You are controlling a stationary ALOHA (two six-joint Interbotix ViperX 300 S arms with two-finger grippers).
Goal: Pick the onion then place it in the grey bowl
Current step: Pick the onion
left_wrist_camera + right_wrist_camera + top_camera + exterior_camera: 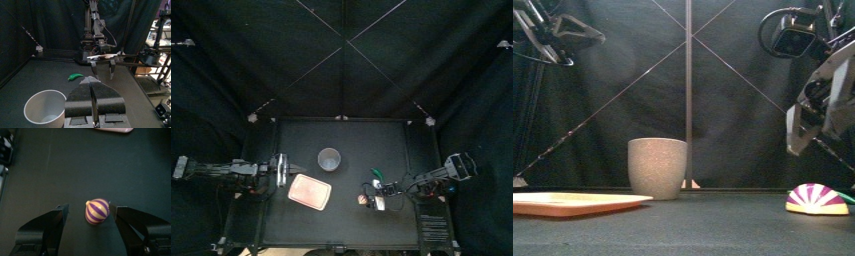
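Right gripper is spread wide, with the onion on the table in the gap between its two jaws. Neither jaw touches it. Front view shows the gripper hanging just above the onion, clear of it. Onion is purple with pale stripes, lying at front right of the table, well apart from the grey cup.

Left gripper has its jaws pressed together and holds nothing. It sits at the left side of the table, beside the pink tray.

Grey cup stands upright near table centre, toward the back, nothing seen inside from the left wrist view. Pink tray lies flat in front of the cup and a little left, apart from it, between the left gripper and the onion. Nothing on the tray as far as the top view shows.

Green toy lies on the table behind the onion and right of the cup, near the right arm. It is curved, maybe a pepper or pod, too small to tell. It touches neither the onion nor the cup. The ground between the onion and the cup has the tray's right corner near it and the green toy off to the back side.

Counts: one onion, one grey cup, one pink tray, one green toy, two grippers.
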